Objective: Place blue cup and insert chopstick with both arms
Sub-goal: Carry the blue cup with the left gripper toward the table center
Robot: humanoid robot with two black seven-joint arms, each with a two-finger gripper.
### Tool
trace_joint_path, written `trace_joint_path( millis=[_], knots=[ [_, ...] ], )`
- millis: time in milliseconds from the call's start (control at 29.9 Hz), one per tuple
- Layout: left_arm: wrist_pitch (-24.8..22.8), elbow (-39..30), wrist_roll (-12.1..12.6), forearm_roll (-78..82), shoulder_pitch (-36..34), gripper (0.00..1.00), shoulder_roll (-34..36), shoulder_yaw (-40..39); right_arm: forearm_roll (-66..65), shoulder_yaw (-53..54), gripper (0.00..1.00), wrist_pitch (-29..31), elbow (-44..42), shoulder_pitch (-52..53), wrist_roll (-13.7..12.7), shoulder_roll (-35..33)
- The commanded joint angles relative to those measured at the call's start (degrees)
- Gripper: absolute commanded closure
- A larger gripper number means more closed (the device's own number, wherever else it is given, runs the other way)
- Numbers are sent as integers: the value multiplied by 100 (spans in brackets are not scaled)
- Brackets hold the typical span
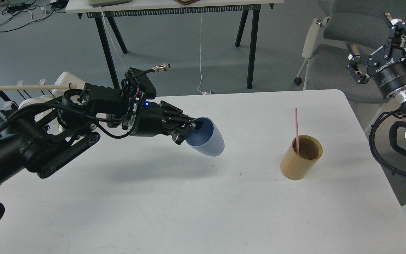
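My left gripper (pixel 188 131) is shut on the rim of the blue cup (pixel 208 141), one finger inside it. It holds the cup tilted above the middle of the white table (pixel 203 204), mouth facing the camera. The pink chopstick (pixel 296 128) stands upright in the tan wooden cylinder holder (pixel 301 157) on the right side of the table. My right gripper (pixel 382 42) is open and empty, raised off the table's far right edge, well away from the holder.
A black wire rack with a pale wooden rod (pixel 30 87) and white items stands at the far left behind my left arm. A grey chair (pixel 333 53) and a black-legged table (pixel 174 7) stand beyond the white table.
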Motion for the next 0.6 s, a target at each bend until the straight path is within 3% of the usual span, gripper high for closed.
trace_joint_path(
  millis=[0, 234, 568],
  knots=[
    [0, -53, -1, -1, -12, 100, 256, 280, -4, -1, 1, 0, -10, -18, 0, -3],
    [0, -35, -1, -1, -512, 100, 529, 1150, -4, -10, 1, 0, -1, -18, 0, 6],
    [0, 350, -1, -1, -724, 100, -129, 1432, -4, -1, 1, 0, 34, -18, 0, 33]
  ],
)
